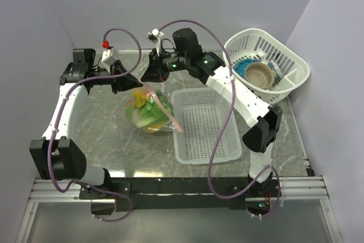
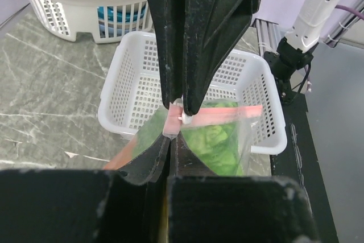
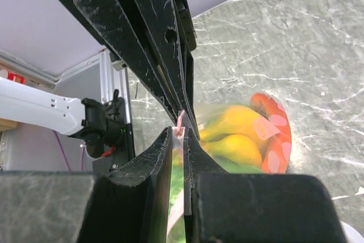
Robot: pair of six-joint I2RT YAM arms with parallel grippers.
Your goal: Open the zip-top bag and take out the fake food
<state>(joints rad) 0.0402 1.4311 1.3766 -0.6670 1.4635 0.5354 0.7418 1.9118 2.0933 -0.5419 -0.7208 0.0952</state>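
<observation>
The zip-top bag (image 1: pixel 149 112) is held up by both end effectors just beside the left wall of the white perforated tray (image 1: pixel 205 123), bulging with the fake food (image 1: pixel 147 119). Its pink zip strip (image 2: pixel 227 113) runs from beyond the tray's far left corner down toward the tray's left rim. The left end effector (image 2: pixel 180 115) has its fingers pressed together on one end of that strip, at a small white tab. The clear plastic and a green lettuce piece (image 2: pixel 219 143) hang below the pinch, with the tray directly behind them in the left wrist view. The right end effector (image 3: pixel 182 131), closer to the tray's far left corner than the left one, is likewise clamped on a thin edge of the bag. A sliver of pink shows between its closed fingers. Beneath it lie yellow banana pieces (image 3: pixel 239 120) and an orange slice (image 3: pixel 276 140) with pale spots, inside the plastic. Whether the bag's bottom rests on the table or hangs just above it cannot be told. Behind the tray's far right corner stands a white basket (image 1: pixel 296 75) holding a blue bowl (image 1: pixel 243 66) and a tan bowl (image 1: pixel 260 75).
</observation>
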